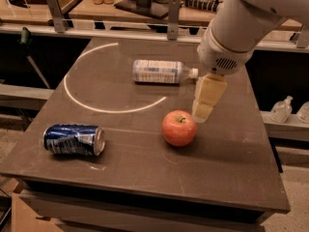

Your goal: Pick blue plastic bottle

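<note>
The blue plastic bottle [161, 72] lies on its side on the dark table [231, 168], toward the back, with its white cap pointing right. My gripper [205, 104] hangs from the white arm, just right of and below the bottle's cap, and right above the apple. Its cream-coloured fingers [208, 92] point down over the table. Nothing shows in it.
A red apple [179, 127] sits mid-table, just left of the gripper tip. A dented dark blue can [74, 139] lies at the front left. A white arc is drawn on the table. Small bottles stand on a shelf at the right [281, 110].
</note>
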